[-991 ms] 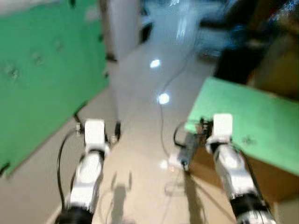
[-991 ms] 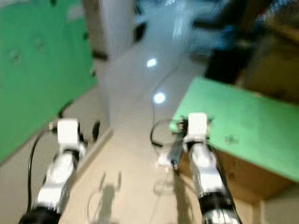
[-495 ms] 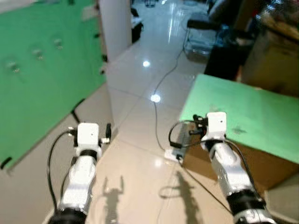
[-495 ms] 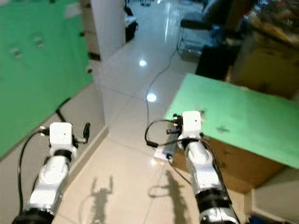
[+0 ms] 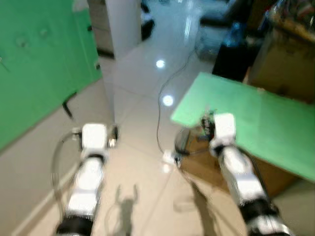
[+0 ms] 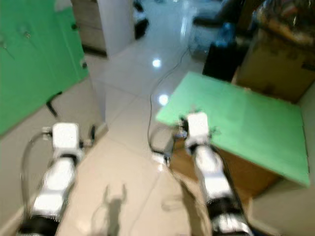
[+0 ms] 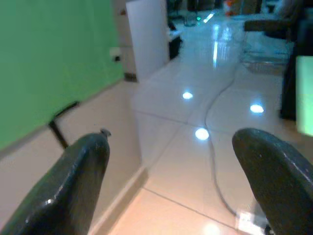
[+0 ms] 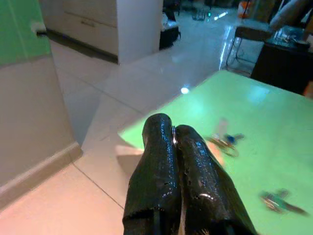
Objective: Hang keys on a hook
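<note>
From the left eye, blurred, both silver arms reach forward over a pale tiled floor (image 5: 133, 162). A green wall panel (image 5: 34, 73) stands on the robot's left, a white pillar (image 5: 120, 24) ahead, and a green-topped counter (image 5: 256, 118) on the right, its near corner just beside the right wrist. A dark cable (image 5: 160, 113) trails across the floor.

The right eye gives the same scene; the counter's green top (image 6: 246, 118) runs away to the right, with cardboard boxes (image 6: 275, 64) behind its far edge.

In the left wrist view, the left pincer (image 7: 171, 171) stands wide apart and empty, aimed at the floor and the foot of the green panel.

In the right wrist view, the right pincer (image 8: 175, 147) is pressed together with nothing between its fingers, pointing over the counter's near corner. The keys (image 8: 224, 141) lie flat on the green top, a little in from that corner; a second small bunch (image 8: 279, 200) lies near the counter's edge, well apart from the first. Small hooks can be made out on the green wall panel.

Keys are likely light, hard and loose on their ring — prone to slide on a smooth top. Best taken by the ring or the bunched blades.

Against half a second ago, the whole picture has shifted and blurred, so the camera has moved — the counter now sits closer under the right arm.
</note>
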Robot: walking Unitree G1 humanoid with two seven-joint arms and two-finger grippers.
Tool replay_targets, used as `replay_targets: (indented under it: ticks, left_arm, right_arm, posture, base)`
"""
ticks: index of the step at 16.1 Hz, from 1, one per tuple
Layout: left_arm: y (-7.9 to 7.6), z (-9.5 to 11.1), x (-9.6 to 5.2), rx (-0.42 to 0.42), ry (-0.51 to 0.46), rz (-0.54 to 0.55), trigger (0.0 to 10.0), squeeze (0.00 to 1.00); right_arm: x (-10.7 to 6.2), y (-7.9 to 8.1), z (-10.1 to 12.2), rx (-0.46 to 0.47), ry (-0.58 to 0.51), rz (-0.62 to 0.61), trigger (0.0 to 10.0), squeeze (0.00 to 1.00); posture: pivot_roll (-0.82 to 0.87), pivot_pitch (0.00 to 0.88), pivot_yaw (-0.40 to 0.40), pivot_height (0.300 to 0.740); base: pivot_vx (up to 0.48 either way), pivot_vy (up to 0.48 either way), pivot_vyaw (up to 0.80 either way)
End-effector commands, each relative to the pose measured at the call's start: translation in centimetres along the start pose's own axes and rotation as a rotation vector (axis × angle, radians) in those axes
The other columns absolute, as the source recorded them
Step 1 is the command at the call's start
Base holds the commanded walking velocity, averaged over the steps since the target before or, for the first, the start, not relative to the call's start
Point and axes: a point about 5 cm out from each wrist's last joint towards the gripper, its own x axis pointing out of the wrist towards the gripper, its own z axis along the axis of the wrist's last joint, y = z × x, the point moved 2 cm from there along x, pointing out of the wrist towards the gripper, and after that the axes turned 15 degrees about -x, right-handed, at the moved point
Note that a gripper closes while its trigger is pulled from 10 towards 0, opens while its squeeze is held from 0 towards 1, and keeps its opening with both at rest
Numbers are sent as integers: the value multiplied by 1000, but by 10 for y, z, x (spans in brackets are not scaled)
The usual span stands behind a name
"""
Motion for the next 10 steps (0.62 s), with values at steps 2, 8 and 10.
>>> replay_targets:
  ticks: [2,8,10]
  left_arm:
    - [8,-1,0,24,14,18,10000,0]
    - [5,3,3,-16,8,16,10000,0]
    - [5,3,3,-28,6,38,10000,0]
  right_arm:
    - [3,-4,9,22,-34,-19,10000,0]
    - [4,-7,11,18,-47,-20,10000,0]
    - [4,-4,12,7,-50,-7,10000,0]
  posture:
    - [-32,0,-13,740]
    - [-37,0,-9,740]
    - [-39,0,-9,740]
  base:
    - [0,0,572]
    - [0,-80,564]
    - [0,-480,547]
